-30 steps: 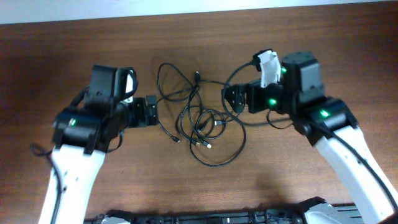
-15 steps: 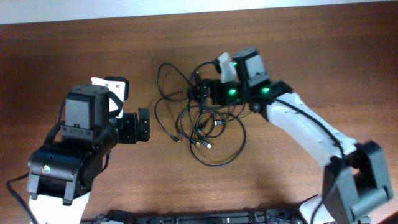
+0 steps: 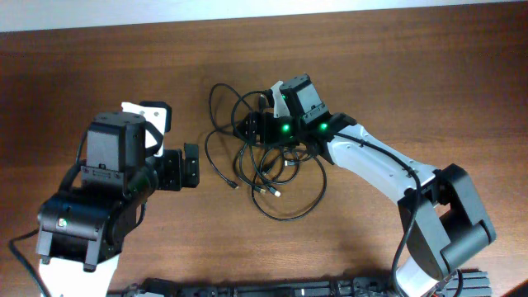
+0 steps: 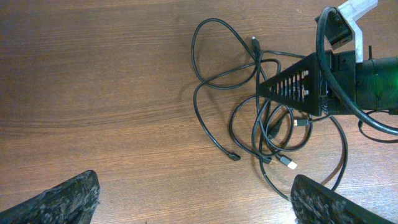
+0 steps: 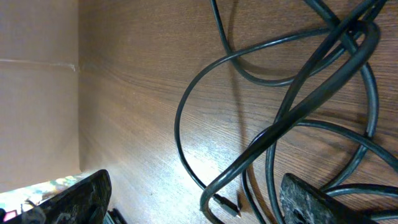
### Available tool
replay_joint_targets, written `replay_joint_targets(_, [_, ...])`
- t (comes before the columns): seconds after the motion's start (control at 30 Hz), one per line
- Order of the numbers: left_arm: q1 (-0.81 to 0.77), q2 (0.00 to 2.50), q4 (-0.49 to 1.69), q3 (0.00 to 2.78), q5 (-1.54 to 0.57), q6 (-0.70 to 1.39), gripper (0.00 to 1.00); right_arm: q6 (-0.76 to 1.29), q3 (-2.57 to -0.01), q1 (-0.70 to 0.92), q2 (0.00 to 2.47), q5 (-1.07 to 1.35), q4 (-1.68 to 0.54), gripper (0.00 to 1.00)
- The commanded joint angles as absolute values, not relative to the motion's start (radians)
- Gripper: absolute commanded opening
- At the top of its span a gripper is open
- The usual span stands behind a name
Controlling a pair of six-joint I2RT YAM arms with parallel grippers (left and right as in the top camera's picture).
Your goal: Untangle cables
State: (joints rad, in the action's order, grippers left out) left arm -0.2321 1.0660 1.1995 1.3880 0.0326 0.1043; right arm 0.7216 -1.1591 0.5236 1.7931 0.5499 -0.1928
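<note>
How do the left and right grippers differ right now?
The right gripper hovers above the cables, its fingers not yet around any cords; the left gripper hovers over the table, apart from them. The right arm is stretched out; the left arm is folded close. Both grippers are open.

A brown wood-grain counter (image 4: 93, 93) carries a loose tangle of thin, glossy black cables (image 4: 258, 118), which lie directly on the wood around the middle of the surface. The cords cross one another in several overlapping loops. A narrow loop reaches out to the far left of the heap, and a wide one sweeps round its near right side. A small black plug end (image 4: 233, 157) rests at the near left of the tangle. A silver-tipped plug end (image 4: 288, 163) lies to its right, inside the wide loop. Another dark plug end (image 4: 254, 42) sits at the far side.
</note>
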Motion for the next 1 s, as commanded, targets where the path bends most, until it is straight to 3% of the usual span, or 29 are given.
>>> replay_joint_targets(0.0, [-0.226, 1.066, 1.198, 1.408, 0.025, 0.088, 0.99, 0.724, -1.161, 0.532, 1.803, 0.502, -0.185, 0.82])
replay_joint_targets(0.17, [-0.226, 1.066, 1.198, 1.408, 0.021, 0.089, 0.99, 0.868, -1.161, 0.533, 1.844, 0.488, -0.163, 0.70])
replay_joint_targets(0.5, [-0.226, 1.066, 1.198, 1.408, 0.021, 0.088, 0.99, 0.900, -1.161, 0.634, 1.868, 0.362, -0.070, 0.68])
replay_joint_targets(0.67, [-0.226, 1.066, 1.198, 1.408, 0.021, 0.088, 0.99, 0.927, -1.161, 0.667, 1.911, 0.338, -0.049, 0.57])
replay_joint_targets(0.7, [-0.226, 1.066, 1.198, 1.408, 0.021, 0.088, 0.99, 0.935, -1.161, 0.667, 1.923, 0.338, -0.034, 0.52])
replay_joint_targets(0.8, [-0.226, 1.066, 1.198, 1.408, 0.021, 0.088, 0.99, 0.952, -1.161, 0.667, 1.934, 0.339, -0.012, 0.04])
replay_joint_targets(0.97, [-0.226, 1.066, 1.198, 1.408, 0.021, 0.088, 0.99, 0.949, -1.164, 0.664, 1.914, 0.422, 0.042, 0.04])
